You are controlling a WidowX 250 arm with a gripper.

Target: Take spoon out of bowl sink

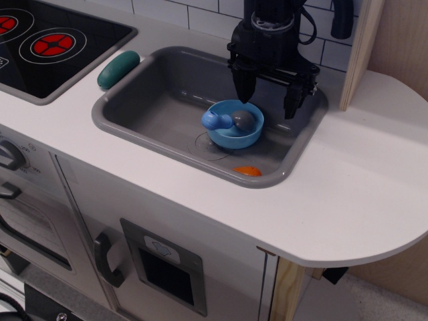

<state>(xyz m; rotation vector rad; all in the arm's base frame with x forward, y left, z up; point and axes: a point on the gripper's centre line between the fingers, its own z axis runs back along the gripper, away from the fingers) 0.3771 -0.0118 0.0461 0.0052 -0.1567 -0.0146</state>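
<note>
The grey sink (154,93) is set in a white counter. The light blue bowl (235,136) sits in the basin right of centre, over the drain mark. The spoon (231,120) lies across the bowl, its dark grey scoop (243,120) inside and its stubby blue handle (212,120) over the bowl's left rim. My black gripper (267,101) hangs open just above and behind the bowl, one finger (243,85) at the bowl's back rim, the other (292,100) to the right. It holds nothing.
A small orange piece (247,171) lies at the basin's front wall. A teal oval piece (118,69) rests on the counter at the sink's left rim. A black stovetop (53,47) is at far left. A wooden post (361,47) stands at right.
</note>
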